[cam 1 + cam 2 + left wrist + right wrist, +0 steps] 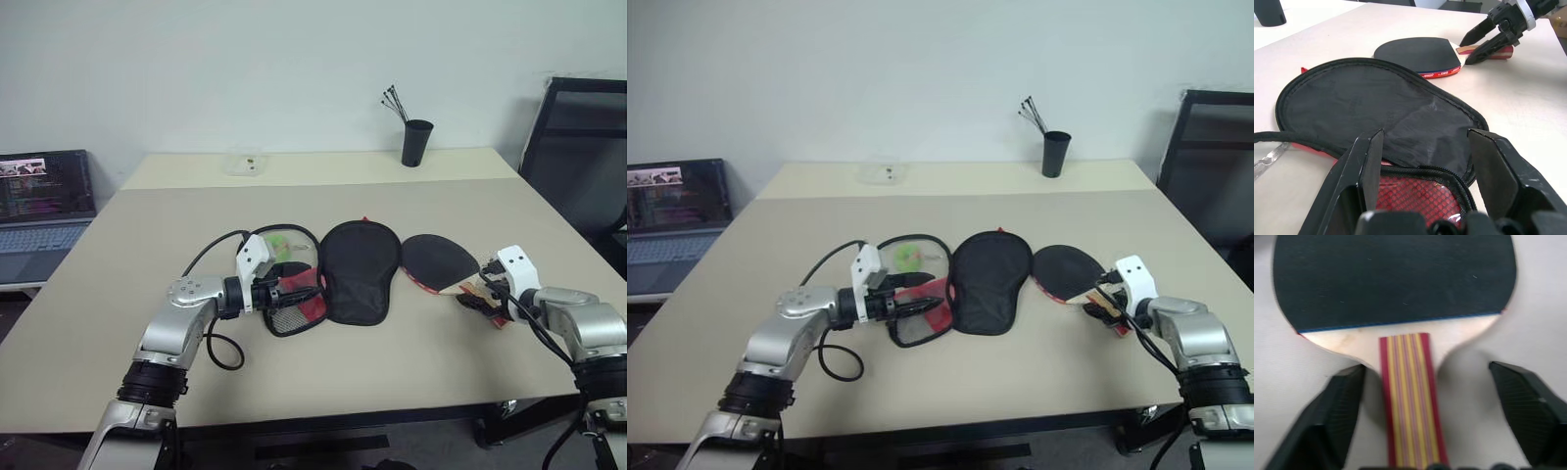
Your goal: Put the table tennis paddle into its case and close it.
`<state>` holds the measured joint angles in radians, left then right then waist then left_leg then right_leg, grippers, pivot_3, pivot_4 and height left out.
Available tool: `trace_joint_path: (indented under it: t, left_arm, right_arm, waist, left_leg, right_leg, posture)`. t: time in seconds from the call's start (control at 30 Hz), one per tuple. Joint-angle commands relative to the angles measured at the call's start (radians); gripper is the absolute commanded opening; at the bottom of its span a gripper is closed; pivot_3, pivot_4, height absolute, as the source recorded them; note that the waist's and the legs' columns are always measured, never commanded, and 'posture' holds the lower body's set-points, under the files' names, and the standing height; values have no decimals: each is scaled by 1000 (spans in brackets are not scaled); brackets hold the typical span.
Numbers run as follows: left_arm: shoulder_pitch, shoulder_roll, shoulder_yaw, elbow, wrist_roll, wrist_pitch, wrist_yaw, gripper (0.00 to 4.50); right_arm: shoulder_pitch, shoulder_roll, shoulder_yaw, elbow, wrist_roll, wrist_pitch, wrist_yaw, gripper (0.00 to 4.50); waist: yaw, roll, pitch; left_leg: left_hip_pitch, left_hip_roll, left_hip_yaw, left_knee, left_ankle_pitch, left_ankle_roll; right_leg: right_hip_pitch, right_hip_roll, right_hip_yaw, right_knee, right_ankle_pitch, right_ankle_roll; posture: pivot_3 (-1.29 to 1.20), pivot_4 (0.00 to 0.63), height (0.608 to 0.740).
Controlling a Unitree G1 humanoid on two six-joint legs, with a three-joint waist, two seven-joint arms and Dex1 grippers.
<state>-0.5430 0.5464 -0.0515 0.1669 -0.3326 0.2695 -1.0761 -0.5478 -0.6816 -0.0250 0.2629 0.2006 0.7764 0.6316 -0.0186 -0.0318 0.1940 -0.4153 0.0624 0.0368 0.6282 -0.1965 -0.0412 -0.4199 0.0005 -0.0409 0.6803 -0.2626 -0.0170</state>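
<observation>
beige table (411, 382): stiff, light paddle (438, 260) lies flat right of the floppy case (360, 270); right gripper (1420, 396) open astride the handle, best hold. left gripper (1425, 161) open at case mouth.

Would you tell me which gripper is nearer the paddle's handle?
Right. The right gripper straddles the table tennis paddle handle, open; the left gripper is at the case.

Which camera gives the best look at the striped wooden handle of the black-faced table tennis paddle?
The right wrist view: the striped handle runs up between the right gripper and its open fingers. In the head views it is mostly hidden behind that gripper. In the left wrist view a short piece of it shows.
</observation>
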Motion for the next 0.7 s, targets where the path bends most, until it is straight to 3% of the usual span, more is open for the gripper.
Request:
trace_joint_path:
  t: [0.03, 0.2, 0.23, 0.53, 0.7]
  left_arm:
    - [6, 17, 32, -24, -5, -30, 0, 2978]
    - [20, 24, 36, -10, -4, -52, -5, 2978]
    - [22, 25, 36, -6, -2, -55, -6, 2978]
    - [26, 25, 39, 19, 1, -78, -8, 2978]
    - [25, 19, 34, 17, 3, -77, 0, 2978]
  right_arm:
    - [-8, 3, -6, 29, -19, 9, -21, 2927]
    - [0, -18, -47, 27, -10, 26, -39, 1255]
    - [1, -23, -58, 23, -8, 28, -45, 1091]
    - [-46, -72, -198, -119, 30, 116, -139, 1092]
    - [-74, 74, -190, -400, 115, 312, -222, 1092]
  waist:
    - [-3, 0, 0]
    - [-6, -1, 0]
    - [-5, -1, 0]
    - [16, 0, 0]
    - [-8, 0, 0]
  left_leg:
    - [0, 0, 0, 0, 0, 0]
    - [0, -1, 1, 2, 0, 0]
    - [0, -1, 1, 2, 0, 0]
    - [-2, -1, 4, 0, 0, 0]
    - [-1, 1, 4, 0, 0, 0]
  right_leg:
    - [0, 0, 0, 0, 1, 0]
    - [1, -1, 1, 0, 2, 2]
    - [1, -1, 1, 0, 2, 2]
    - [-2, -1, 3, -2, 2, 2]
    - [-3, -1, 5, -1, 2, 1]
  posture:
    - [0, 150, 740]
    - [0, 150, 740]
    - [0, 150, 740]
    - [0, 150, 740]
    - [0, 150, 740]
